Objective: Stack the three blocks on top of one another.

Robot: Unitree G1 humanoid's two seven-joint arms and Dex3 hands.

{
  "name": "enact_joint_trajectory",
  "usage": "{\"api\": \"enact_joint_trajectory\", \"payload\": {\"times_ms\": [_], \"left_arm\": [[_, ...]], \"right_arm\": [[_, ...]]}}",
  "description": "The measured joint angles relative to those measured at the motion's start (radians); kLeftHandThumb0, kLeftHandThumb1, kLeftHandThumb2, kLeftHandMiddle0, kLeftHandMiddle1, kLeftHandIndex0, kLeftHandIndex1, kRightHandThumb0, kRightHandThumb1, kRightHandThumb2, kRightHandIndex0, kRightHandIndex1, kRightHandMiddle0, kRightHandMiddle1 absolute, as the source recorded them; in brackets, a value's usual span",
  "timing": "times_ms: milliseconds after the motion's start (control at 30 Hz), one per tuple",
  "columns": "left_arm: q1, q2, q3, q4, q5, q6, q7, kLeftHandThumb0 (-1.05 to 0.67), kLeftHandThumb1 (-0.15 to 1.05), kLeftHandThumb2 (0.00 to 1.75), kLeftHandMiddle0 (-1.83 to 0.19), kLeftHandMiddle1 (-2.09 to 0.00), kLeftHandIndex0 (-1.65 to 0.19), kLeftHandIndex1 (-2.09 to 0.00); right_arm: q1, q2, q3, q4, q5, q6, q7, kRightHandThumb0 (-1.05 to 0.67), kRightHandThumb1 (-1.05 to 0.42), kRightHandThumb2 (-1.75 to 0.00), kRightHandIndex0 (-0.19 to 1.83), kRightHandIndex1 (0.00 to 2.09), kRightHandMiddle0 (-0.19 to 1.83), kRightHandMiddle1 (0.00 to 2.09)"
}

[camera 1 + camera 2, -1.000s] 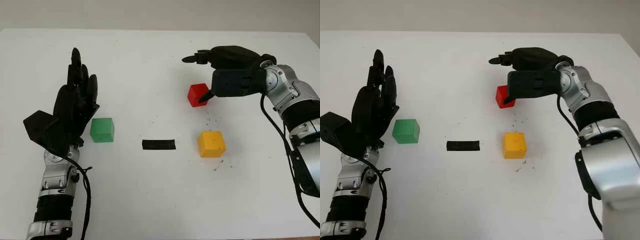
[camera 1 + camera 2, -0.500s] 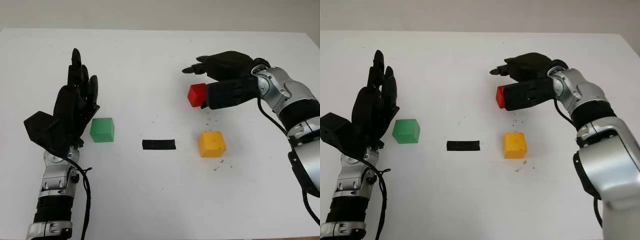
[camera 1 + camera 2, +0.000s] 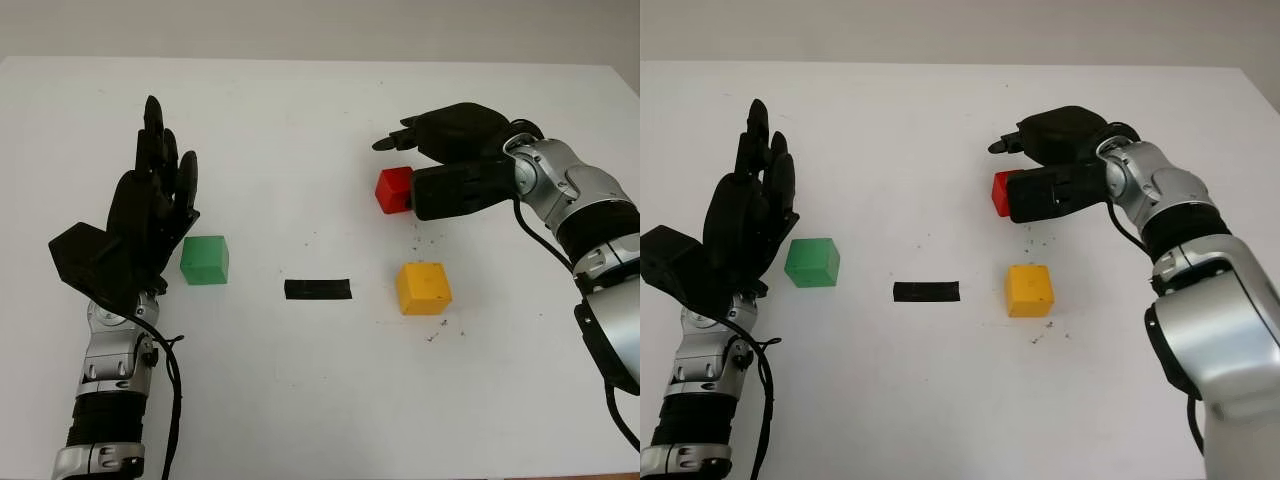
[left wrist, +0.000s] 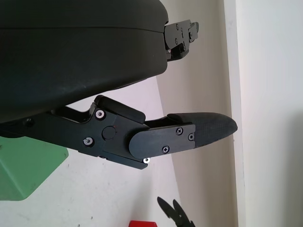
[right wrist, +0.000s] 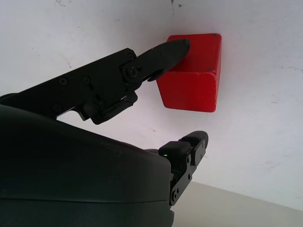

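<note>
At right hand [image 3: 455, 165]: closing round red block [image 3: 393, 189] on worktop [image 3: 300, 380], one finger [image 5: 163, 54] touching its side, grip not yet sure. Toward robot, near: yellow block [image 3: 422, 288]. Well apart, beside open left hand [image 3: 145, 220]: green block [image 3: 204, 260].

Three blocks sit apart on the table [image 3: 300, 400]. One block [image 3: 204, 260] lies at the left, just beside the open left hand [image 3: 150, 215]. A strip [image 3: 318, 289] lies at the centre. Right of it sits a second block [image 3: 423, 288]; behind that, the third block [image 3: 394, 189] touches the right hand [image 3: 455, 165], one finger [image 5: 163, 54] against its side
</note>
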Motion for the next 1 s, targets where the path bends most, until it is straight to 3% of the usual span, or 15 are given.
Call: {"api": "enact_joint_trajectory", "payload": {"times_ms": [767,833,933,1000], "left_arm": [[0.008,0.0,-0.002,-0.001,0.016,0.001,0.014,-0.72,1.05,0.53,0.19,0.0,0.19,0.0],[0.008,0.0,-0.002,-0.001,0.016,0.001,0.014,-0.71,1.05,0.53,0.19,0.0,0.19,0.0],[0.008,0.0,-0.002,-0.001,0.016,0.001,0.015,-0.71,1.05,0.53,0.19,0.0,0.19,0.0],[0.008,0.0,-0.002,-0.001,0.015,0.001,0.014,-0.71,1.05,0.53,0.19,0.0,0.19,0.0]], "right_arm": [[0.001,0.02,0.028,0.012,-0.002,-0.01,-0.027,-0.39,-0.89,-0.06,0.45,0.09,0.69,0.25],[0.002,0.023,0.03,0.012,-0.002,0.0,-0.018,-0.36,-0.91,-0.06,0.47,0.08,0.71,0.43],[0.003,0.023,0.03,0.012,-0.001,0.0,-0.021,-0.34,-0.94,-0.06,0.5,0.06,0.52,1.01],[0.007,0.023,0.03,0.011,-0.002,-0.004,-0.041,-0.33,-0.94,-0.05,0.51,0.06,0.47,1.14]]}}
